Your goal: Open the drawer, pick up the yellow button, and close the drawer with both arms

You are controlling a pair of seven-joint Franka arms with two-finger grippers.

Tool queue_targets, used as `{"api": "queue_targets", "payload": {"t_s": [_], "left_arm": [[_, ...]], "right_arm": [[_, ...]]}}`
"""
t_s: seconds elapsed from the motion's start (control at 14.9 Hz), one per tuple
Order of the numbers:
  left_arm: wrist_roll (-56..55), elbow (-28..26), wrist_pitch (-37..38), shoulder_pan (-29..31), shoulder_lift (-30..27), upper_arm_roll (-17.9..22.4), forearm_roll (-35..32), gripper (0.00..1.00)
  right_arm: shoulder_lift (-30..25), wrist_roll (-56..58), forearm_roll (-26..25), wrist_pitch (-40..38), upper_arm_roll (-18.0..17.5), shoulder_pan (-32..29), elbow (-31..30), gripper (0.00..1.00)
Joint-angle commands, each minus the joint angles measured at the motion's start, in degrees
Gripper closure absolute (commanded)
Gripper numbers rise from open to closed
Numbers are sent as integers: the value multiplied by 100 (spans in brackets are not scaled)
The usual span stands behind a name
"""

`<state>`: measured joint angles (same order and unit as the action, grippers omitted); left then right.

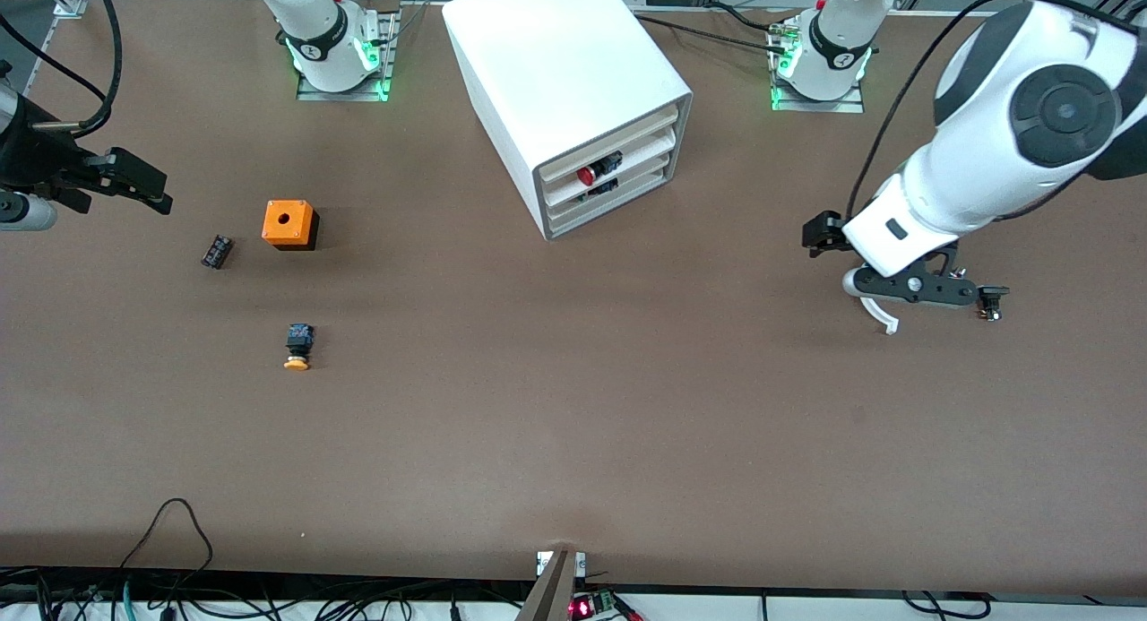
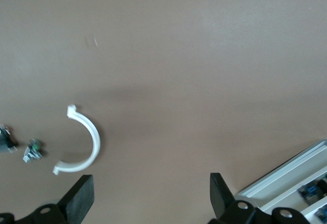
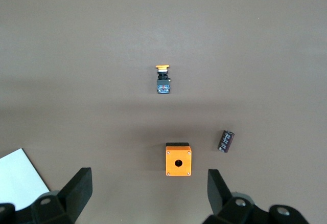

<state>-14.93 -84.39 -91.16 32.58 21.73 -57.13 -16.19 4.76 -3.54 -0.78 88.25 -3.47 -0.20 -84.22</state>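
Button (image 1: 297, 347): lies on its side on the brown table (image 1: 573, 424), nearest the front camera of the loose things, toward the right arm's end; orange cap points at that camera, dark body away from it. Touched by nothing.
White curved piece (image 1: 879, 317): on the table toward the left arm's end, under the left gripper; a half-ring, lying flat.
Small dark part (image 1: 990, 300): just beside the curved piece, farther toward the left arm's end of the table.
Black cylinder (image 1: 216, 251): lying on its side, farther from the front camera than the button, beside the orange box.
Orange box (image 1: 289, 224): square, round hole on top, well apart from the button.
Left gripper (image 2: 152, 196): hangs high over the table near the curved piece; fingers spread wide, nothing between them.
Right gripper (image 3: 149, 193): up over the right arm's end of the table, fingers wide apart, holding nothing.
Drawer cabinet (image 1: 573, 92): white, between the two bases; drawers pushed in, a red-capped button (image 1: 599, 169) showing at its front.
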Motion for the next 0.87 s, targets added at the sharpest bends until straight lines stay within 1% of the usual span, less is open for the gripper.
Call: {"api": "queue_targets", "payload": {"t_s": [0.0, 0.07, 0.13, 0.2, 0.27, 0.33, 0.4, 0.54, 0.67, 0.74, 0.8], "left_arm": [[1304, 222, 99, 22, -115, 436, -59, 0], [1473, 248, 90, -467, -212, 1005, 10, 0], [1510, 265, 99, -854, -309, 1698, 324, 0], [1632, 248, 99, -1145, -475, 2340, 910, 0], [1903, 222, 90, -1479, -590, 2868, 1403, 0], [2219, 178, 73, -1743, -704, 3396, 1643, 0], [2466, 143, -49, -2033, -801, 3827, 1689, 0], [2495, -181, -313, -2561, -1134, 4471, 1698, 0], [2486, -672, -647, -3027, -1512, 5024, 1690, 0], [2468, -884, -805, -3221, -1696, 5236, 1681, 0], [2399, -1138, -867, -3275, -1881, 5290, 1681, 0]], "right_arm": [[16, -68, -1, -80, -75, -68, 90, 0], [16, -68, -2, -80, -75, -68, 90, 0], [16, -60, -10, -80, -75, -68, 90, 0], [7, -59, -10, -80, -75, -68, 90, 0], [7, -68, -28, -80, -75, -68, 90, 0], [7, -68, -37, -80, -75, -68, 90, 0], [7, -60, -45, -80, -75, -68, 90, 0], [-1, -68, -45, -80, -75, -68, 90, 0], [-2, -68, -63, -80, -75, -68, 90, 0], [-2, -60, -63, -80, -84, -68, 90, 0], [-2, -59, -63, -80, -75, -68, 90, 0]]}}
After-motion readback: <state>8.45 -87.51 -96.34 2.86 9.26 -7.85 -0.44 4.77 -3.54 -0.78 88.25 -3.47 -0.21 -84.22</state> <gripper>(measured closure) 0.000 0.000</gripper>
